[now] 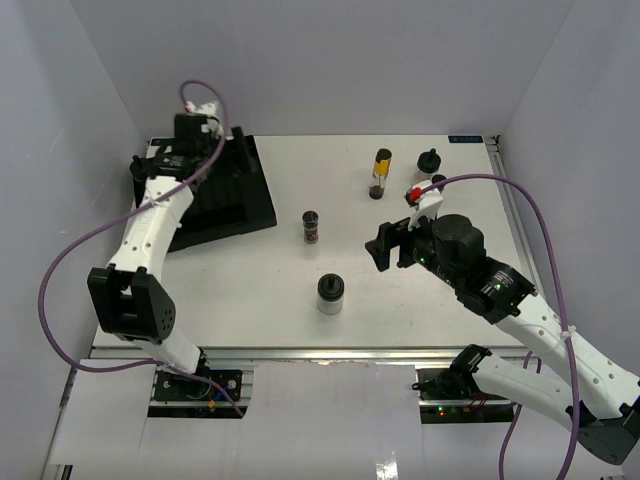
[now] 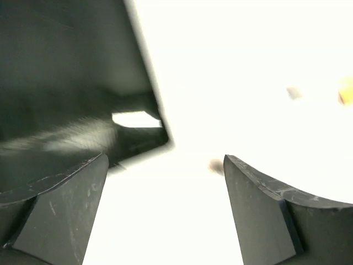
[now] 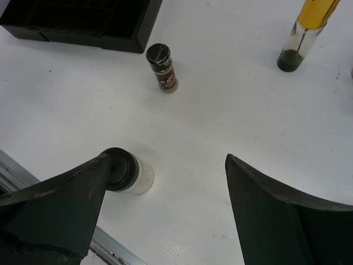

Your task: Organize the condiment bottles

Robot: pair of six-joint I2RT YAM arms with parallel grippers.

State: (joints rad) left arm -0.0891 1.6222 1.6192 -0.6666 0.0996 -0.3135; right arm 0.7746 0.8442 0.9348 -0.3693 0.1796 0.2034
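Four bottles stood upright on the white table (image 1: 270, 290), all outside the tray (image 1: 225, 195) and to its right. The brown jar (image 1: 311, 227) was nearest, just off the tray's near right corner. In the right wrist view it (image 3: 162, 69) showed a black cap and a dark label. The pale jar (image 1: 330, 294) stood further from the tray, toward the arms' bases, black cap up. The tall bottle (image 1: 381, 173), with a yellow band and dark dregs at its foot, stood well right of the tray, level with the tray's middle. The capped jar (image 1: 430, 160) was furthest from the tray, beyond the tall bottle. One more dark cap seemed to sit beside it, but the right arm covered too much to tell.

The left gripper (image 2: 165, 156) hung over the tray's right edge with its fingers (image 2: 60, 210) released and spread wide, grasping nothing. Its view showed the black tray blurred on the left and the table washed out in white on the right.

The right gripper (image 3: 166, 157) hovered well right of the tray, above bare table, pointing toward the tray. Its fingers (image 3: 270, 210) were released and wide apart, with nothing between them. The pale jar (image 3: 129, 172) showed just past its left fingertip, not touched as far as the view showed.
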